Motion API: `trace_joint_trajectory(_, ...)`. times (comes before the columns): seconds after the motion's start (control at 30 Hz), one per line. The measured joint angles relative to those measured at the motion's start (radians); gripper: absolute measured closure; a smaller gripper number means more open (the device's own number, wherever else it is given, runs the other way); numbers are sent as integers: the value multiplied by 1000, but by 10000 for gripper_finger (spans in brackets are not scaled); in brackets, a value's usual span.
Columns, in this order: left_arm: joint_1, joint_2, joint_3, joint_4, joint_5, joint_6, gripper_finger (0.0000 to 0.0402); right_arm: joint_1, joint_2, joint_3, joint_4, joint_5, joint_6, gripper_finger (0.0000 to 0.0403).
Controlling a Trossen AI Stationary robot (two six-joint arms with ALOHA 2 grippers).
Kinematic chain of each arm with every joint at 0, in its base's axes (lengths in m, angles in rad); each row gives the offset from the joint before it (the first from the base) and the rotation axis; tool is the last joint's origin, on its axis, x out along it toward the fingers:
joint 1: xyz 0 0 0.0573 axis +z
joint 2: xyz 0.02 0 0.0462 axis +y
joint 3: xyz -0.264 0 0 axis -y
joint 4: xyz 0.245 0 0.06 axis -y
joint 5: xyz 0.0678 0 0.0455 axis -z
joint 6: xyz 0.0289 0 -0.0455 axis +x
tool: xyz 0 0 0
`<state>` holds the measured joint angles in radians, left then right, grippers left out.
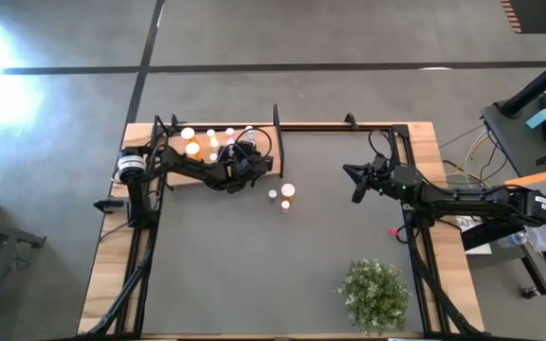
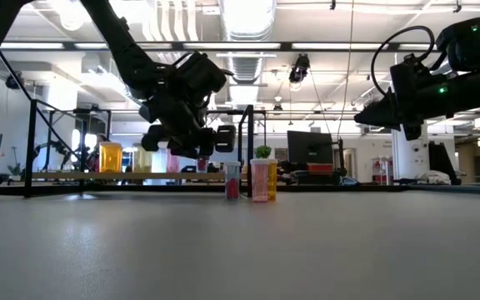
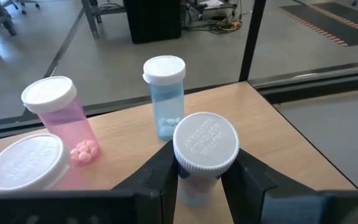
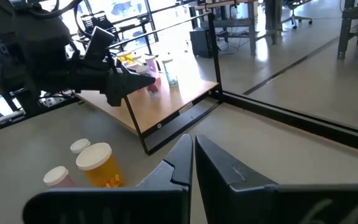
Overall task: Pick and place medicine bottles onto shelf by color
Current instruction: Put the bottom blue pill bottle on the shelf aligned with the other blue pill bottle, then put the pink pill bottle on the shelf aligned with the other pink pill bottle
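Blue bottle (image 3: 205,155) sits clamped in left hand (image 3: 197,180), above shelf (image 3: 278,124).

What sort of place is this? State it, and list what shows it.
Probably an open industrial lab or workshop: exposed white ceiling ducts, a polished grey concrete floor with dark tape lines, and workbenches carrying dark computer monitors beyond the grey table mat.

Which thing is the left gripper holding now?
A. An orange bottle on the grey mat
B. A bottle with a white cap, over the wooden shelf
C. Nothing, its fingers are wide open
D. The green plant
B. In the left wrist view the left gripper is shut on a white-capped bottle over the wooden shelf, beside a blue bottle.
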<state>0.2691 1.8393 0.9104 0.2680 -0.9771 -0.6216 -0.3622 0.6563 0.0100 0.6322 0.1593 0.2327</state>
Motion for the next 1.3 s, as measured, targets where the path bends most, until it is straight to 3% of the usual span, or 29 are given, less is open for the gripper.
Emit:
trace_joint_trajectory(0.2,3,0,-1,1,6,-1,301,0,0,0,0,0,0,394)
trace_joint_trajectory(0.77,15,-28,-1,11,31,-26,182,0,0,0,0,0,0,394)
trace_joint_trajectory(1.3,-58,-109,-1,-60,16,-26,178,0,0,0,0,0,0,394)
